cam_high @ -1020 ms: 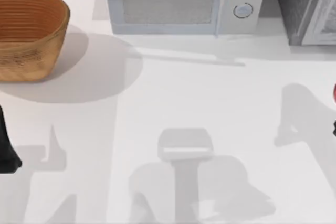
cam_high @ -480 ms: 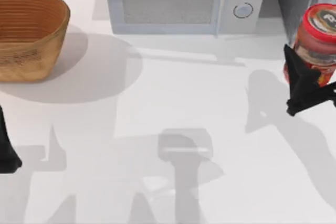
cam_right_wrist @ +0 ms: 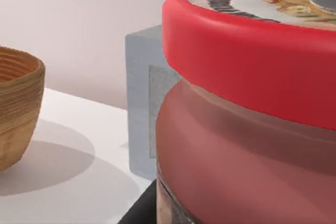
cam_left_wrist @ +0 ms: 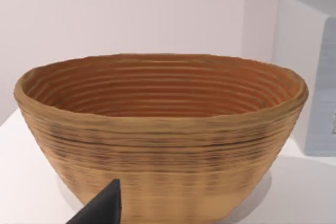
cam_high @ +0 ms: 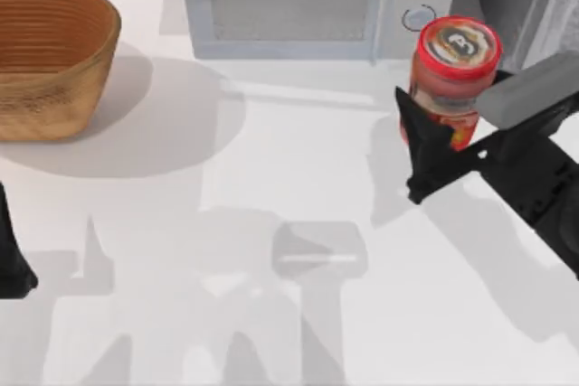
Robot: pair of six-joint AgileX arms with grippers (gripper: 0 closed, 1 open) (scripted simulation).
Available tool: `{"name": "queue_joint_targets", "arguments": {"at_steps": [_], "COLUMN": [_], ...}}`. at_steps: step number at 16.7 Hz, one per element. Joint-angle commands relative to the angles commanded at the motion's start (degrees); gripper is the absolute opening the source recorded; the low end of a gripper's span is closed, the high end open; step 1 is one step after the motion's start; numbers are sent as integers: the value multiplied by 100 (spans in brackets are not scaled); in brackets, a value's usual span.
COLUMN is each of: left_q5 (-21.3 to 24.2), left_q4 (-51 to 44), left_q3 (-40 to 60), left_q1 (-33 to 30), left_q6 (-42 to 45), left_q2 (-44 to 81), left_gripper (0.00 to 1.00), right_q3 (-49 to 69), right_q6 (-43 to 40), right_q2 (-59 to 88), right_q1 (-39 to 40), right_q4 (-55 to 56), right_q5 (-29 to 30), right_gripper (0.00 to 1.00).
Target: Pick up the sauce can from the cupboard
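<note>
Microwave (cam_high: 308, 6) at table's back, basket (cam_high: 50, 51) back-left. Right gripper (cam_high: 434, 146) clenched on sauce can (cam_high: 452, 74), held above table in front of microwave's right end. Left gripper (cam_high: 14, 264) parked at left edge, finger state unclear. Risk: can slips or tilts if grip low.

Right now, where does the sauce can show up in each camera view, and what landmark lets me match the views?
Top view: the sauce can is at the table's right, held in the right gripper, in front of the microwave.
Left wrist view: the can is not in this picture; the basket is.
Right wrist view: the can is close up.
Shared landmark: the woven basket, at the table's far left.
</note>
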Motion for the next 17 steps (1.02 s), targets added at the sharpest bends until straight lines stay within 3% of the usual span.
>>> {"name": "queue_joint_targets", "arguments": {"at_steps": [10,17], "left_q5": [0,0], "left_q4": [0,0], "left_q3": [0,0], "left_q1": [0,0], "left_q6": [0,0], "left_q2": [0,0], "left_gripper": [100,100], "right_q3": [697,826], "right_q6": [17,47], "right_q2": [2847,3328], "right_q1": [939,1127], "right_q4": [2010,2381], "right_q5": [-17,-37], "right_gripper": [0,0]}}
